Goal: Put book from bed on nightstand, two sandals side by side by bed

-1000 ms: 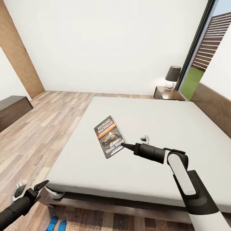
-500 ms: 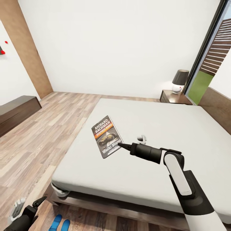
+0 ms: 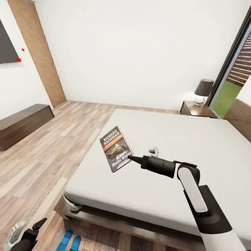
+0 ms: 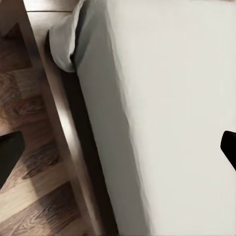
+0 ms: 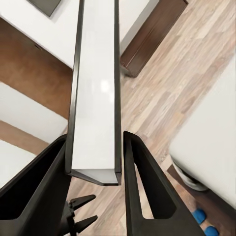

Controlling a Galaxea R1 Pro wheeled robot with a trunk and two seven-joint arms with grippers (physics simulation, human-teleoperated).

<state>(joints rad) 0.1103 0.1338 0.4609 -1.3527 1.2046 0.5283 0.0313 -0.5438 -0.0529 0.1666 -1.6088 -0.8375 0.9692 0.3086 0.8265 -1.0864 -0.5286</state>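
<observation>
The book (image 3: 116, 148), dark with white "RICHARD BACHMAN" lettering and an orange band, is tilted just above the bed (image 3: 188, 139), near its left side. My right gripper (image 3: 131, 158) is shut on the book's near corner. In the right wrist view the book (image 5: 96, 93) shows edge-on, clamped between both fingers (image 5: 142, 177). The two sandals (image 3: 69, 241), bright blue, lie side by side on the floor by the bed's near corner. My left gripper (image 3: 36, 226) hangs open low beside them, over the bed's edge (image 4: 98, 123). The nightstand (image 3: 197, 109) stands at the bed's far side.
A lamp (image 3: 203, 91) with a dark shade stands on the nightstand, next to the tall window (image 3: 230, 87). A long low dark console (image 3: 24, 122) runs along the left wall. Wood-plank floor (image 3: 59, 146) lies open left of the bed.
The whole view has swung, so the room has shifted right in the picture. My right gripper keeps its hold on the book. The left gripper now sits lower in the picture.
</observation>
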